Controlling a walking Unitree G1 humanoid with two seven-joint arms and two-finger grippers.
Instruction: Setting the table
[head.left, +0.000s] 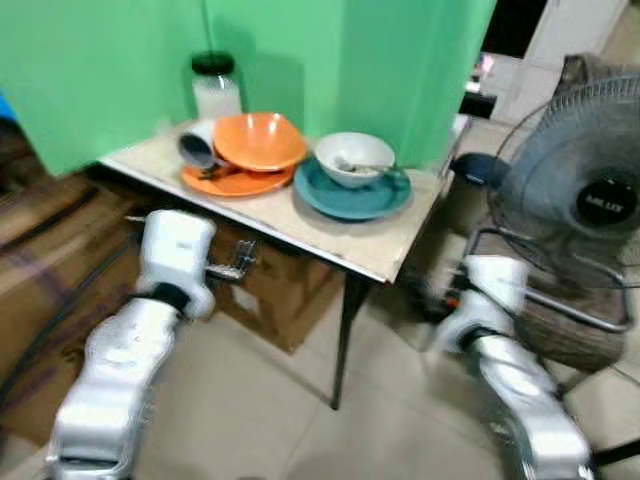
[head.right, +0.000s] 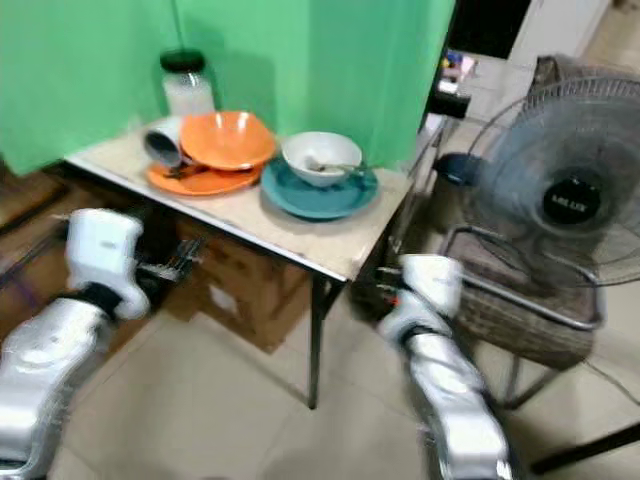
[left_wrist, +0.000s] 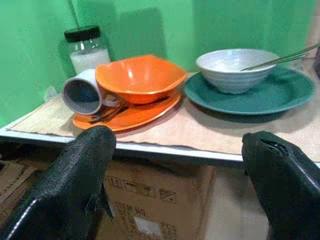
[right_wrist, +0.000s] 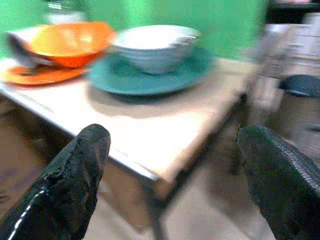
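Both grippers, left (left_wrist: 175, 165) and right (right_wrist: 172, 170), hang spread apart in front of the table (head.left: 360, 250); mug (left_wrist: 85, 92) lies sideways, its handle apparently hidden against the orange bowl (left_wrist: 140, 77).

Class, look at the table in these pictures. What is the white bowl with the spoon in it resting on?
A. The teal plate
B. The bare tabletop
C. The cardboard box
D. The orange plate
A: the white bowl, with a spoon leaning in it, sits on the teal plate, while the orange plate beside it carries the orange bowl and a tipped mug.
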